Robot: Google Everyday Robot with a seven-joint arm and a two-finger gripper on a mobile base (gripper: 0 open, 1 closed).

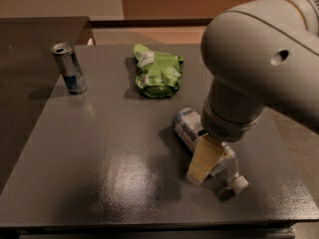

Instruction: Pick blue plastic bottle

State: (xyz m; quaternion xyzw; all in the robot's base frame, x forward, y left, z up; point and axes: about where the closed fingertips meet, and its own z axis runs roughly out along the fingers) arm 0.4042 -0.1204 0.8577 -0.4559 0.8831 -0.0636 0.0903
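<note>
The blue plastic bottle lies on its side on the dark table, right of centre. Its pale striped label faces up and its white cap points toward the front right. My gripper comes down from the big grey arm and sits right at the bottle's middle, covering part of it. The bottle rests on the table surface.
A silver-and-blue can stands upright at the far left of the table. A green snack bag lies at the back centre. The table's right edge and front edge are close to the bottle.
</note>
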